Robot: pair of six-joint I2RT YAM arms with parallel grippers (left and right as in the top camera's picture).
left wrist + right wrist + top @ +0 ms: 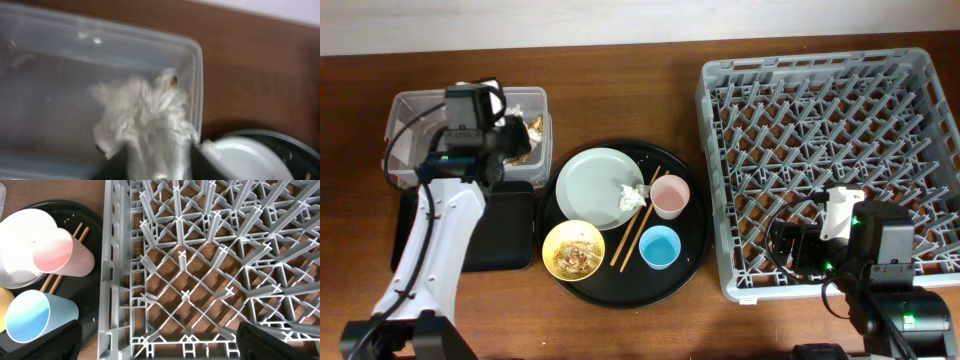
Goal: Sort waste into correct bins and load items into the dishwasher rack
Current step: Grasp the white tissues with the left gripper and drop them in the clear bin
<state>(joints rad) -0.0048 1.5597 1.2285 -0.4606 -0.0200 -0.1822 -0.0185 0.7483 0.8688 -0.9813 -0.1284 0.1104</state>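
Crumpled tissue (150,120) is being let go by left end effector (157,166) over clear tub (197,65). Right end effector (157,342) is spread, empty. Rack (712,150) unloaded, plate (590,175) not yet moved.

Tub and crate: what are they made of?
The tub looks like clear, glossy plastic: its walls are see-through and small highlights glint near the rim. The crate looks like matt grey moulded plastic, with thin, even ribs and pegs and no shine.
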